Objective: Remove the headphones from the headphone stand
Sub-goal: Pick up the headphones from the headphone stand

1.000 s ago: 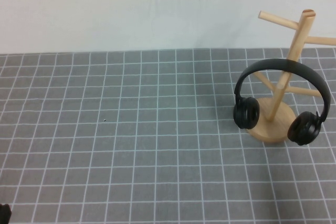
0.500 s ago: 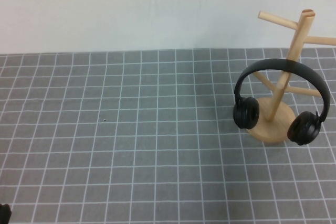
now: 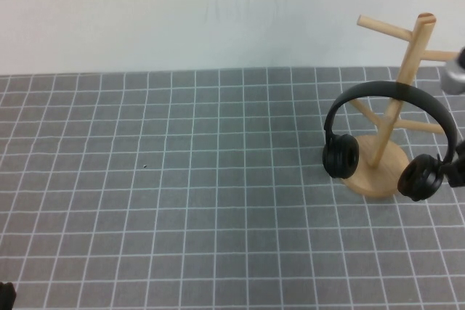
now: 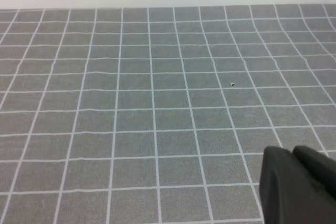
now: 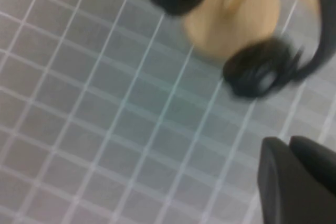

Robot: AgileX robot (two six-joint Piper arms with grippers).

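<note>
The black headphones [image 3: 391, 92] hang by their headband on the light wooden headphone stand [image 3: 407, 56] at the table's right side, with an ear cup on each side of the round base. My right gripper [image 3: 458, 170] enters at the right edge, next to the right ear cup, fingers together and empty. In the right wrist view, my right gripper [image 5: 291, 145] is close to one blurred ear cup of the headphones [image 5: 257, 72] and to the headphone stand's base [image 5: 236, 19]. My left gripper [image 3: 4, 294] sits at the near left corner, shut and empty; in the left wrist view [image 4: 291, 153] it sits over bare mat.
The grey gridded mat [image 3: 182, 194] covers the table up to a white wall [image 3: 182, 12] at the back. A grey part of the right arm [image 3: 455, 75] shows beside the stand's upper pegs.
My right arm has come into view at the right edge, beside the right ear cup. The headphones, the stand and the left gripper have not moved.
</note>
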